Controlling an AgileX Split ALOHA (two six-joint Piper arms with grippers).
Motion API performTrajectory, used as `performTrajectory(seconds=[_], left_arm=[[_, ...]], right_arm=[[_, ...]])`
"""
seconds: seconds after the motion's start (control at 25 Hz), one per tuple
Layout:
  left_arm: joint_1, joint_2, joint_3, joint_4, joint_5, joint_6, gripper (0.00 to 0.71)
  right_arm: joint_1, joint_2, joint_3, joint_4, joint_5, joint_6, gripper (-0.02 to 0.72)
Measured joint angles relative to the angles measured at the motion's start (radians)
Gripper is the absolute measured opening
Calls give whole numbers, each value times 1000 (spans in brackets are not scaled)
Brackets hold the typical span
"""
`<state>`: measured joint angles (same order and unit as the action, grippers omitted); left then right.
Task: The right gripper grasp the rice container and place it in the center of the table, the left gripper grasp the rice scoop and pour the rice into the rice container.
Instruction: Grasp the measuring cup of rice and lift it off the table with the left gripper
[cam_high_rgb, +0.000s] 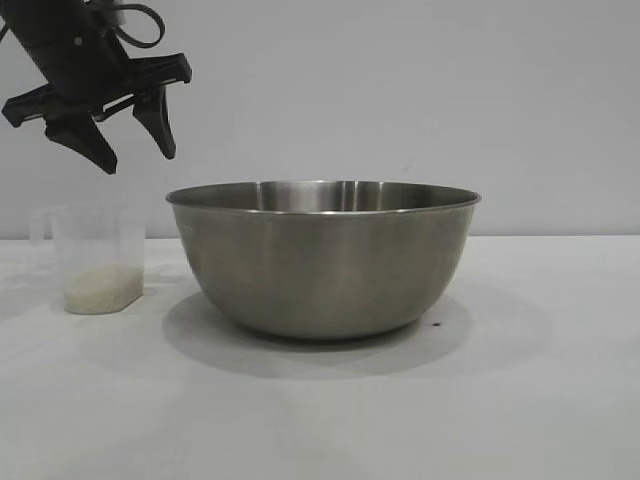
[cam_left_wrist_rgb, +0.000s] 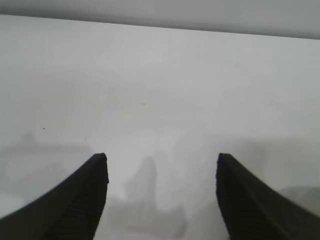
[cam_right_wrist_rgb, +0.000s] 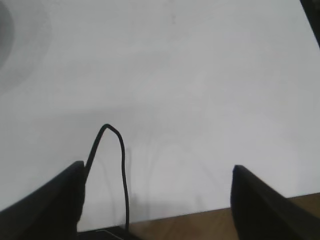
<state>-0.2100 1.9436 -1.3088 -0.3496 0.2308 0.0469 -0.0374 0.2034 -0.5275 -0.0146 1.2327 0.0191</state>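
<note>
Steel rice container (cam_high_rgb: 322, 262) sits mid-counter (cam_high_rgb: 520, 400), ready for pouring, while the spread, empty left pincer (cam_high_rgb: 135, 135) hangs above the rice scoop (cam_high_rgb: 97, 262) at left, apparently poised to grasp it.

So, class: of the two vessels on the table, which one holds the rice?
The small clear plastic cup, below the left pincer: pale rice lies in its bottom. The big steel bowl beside it is opaque, so its inside stays unseen.
</note>
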Motion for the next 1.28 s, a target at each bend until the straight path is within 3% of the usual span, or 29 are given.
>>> performTrajectory(seconds=[0.4,0.56,0.72,0.92,1.28], left_arm=[[0,0,-2,0,0,0,458],[0,0,-2,0,2,0,458],[0,0,-2,0,2,0,458],[0,0,-2,0,2,0,458],[0,0,-2,38,4,0,458]], right_arm=[[12,-221,0,0,-18,-6,543],[16,-221,28,25,-63,-23,543],[93,-221,31,62,-80,-75,543],[196,-221,37,62,-86,-75,543],[200,-221,38,57,-86,-67,543]])
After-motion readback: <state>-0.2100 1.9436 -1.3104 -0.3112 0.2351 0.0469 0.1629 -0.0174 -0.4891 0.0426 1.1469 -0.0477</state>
